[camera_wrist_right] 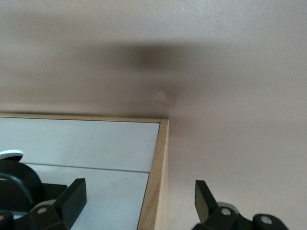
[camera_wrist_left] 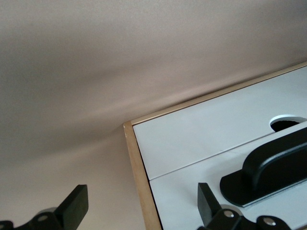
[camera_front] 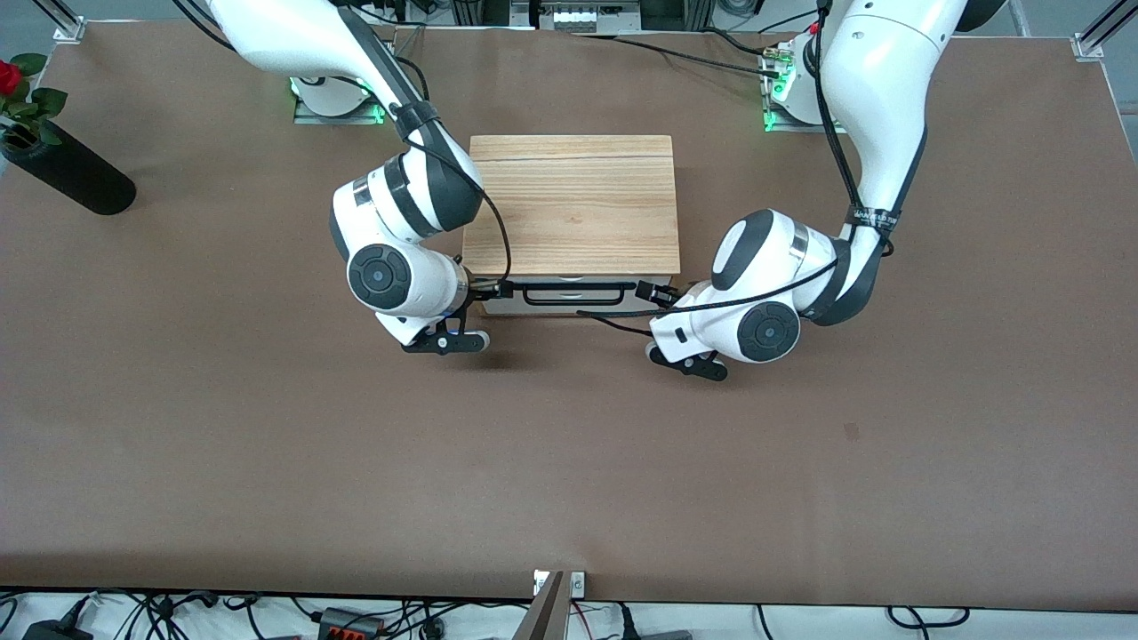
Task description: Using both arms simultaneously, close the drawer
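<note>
The light-wood cabinet [camera_front: 573,200] stands mid-table. Its drawer [camera_front: 507,308], with a white front and black bar handle [camera_front: 573,294], faces the front camera and sits about flush in the wood frame. My right gripper [camera_front: 487,287] is open at the front corner toward the right arm's end. In the right wrist view, the gripper [camera_wrist_right: 139,186] straddles the frame edge beside the drawer front [camera_wrist_right: 110,191]. My left gripper [camera_front: 656,292] is open at the other front corner. In the left wrist view, the gripper [camera_wrist_left: 141,191] straddles the frame edge, with the drawer front [camera_wrist_left: 182,189] and handle [camera_wrist_left: 268,172] beside it.
A black vase with a red rose [camera_front: 62,169] lies at the right arm's end of the brown table [camera_front: 569,462]. A second white panel with a round cutout [camera_wrist_left: 285,122] adjoins the drawer front. A small pale mark [camera_wrist_right: 165,98] is on the table beside the cabinet.
</note>
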Available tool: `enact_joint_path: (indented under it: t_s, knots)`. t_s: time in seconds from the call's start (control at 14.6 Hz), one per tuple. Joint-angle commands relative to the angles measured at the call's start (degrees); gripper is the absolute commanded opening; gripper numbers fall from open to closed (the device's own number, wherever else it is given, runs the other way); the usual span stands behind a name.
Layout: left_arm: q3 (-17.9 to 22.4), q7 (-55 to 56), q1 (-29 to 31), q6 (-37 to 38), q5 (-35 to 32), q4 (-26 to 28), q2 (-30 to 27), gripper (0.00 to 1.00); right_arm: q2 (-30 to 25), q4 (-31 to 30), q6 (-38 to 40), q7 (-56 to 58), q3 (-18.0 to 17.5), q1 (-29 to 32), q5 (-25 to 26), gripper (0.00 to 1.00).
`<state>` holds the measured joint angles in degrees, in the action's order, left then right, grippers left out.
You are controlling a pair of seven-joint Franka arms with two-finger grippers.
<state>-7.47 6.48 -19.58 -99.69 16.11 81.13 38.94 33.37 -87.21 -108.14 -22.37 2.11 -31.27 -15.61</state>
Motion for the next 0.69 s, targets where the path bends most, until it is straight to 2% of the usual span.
enact_joint_path:
  t_s: [0.0,0.21,0.34,0.48,0.62]
  knots:
    - [0.1,-0.8,0.5,1.1,1.6,-0.8,0.6,1.00,-3.1,1.0,1.1,0.0,0.6,0.2,-0.3,1.00]
    - [0.2,-1.0,0.6,-4.2,1.0,-1.9,0.2,1.00,-4.2,5.7,1.5,0.2,1.1,2.2,0.1,1.00]
    - [1.0,-0.9,0.8,-4.9,0.0,-4.7,0.1,1.00,-6.1,6.7,1.6,0.4,1.5,4.2,1.1,1.00]
    - [2.0,-1.0,1.6,-4.6,-3.5,-7.8,-0.8,1.00,-8.7,6.8,1.7,1.8,2.3,6.4,5.7,1.00]
    - [1.9,-0.7,3.1,-4.4,-9.2,-8.3,-3.6,1.00,-10.9,6.8,4.4,3.2,3.6,8.9,9.2,1.00]
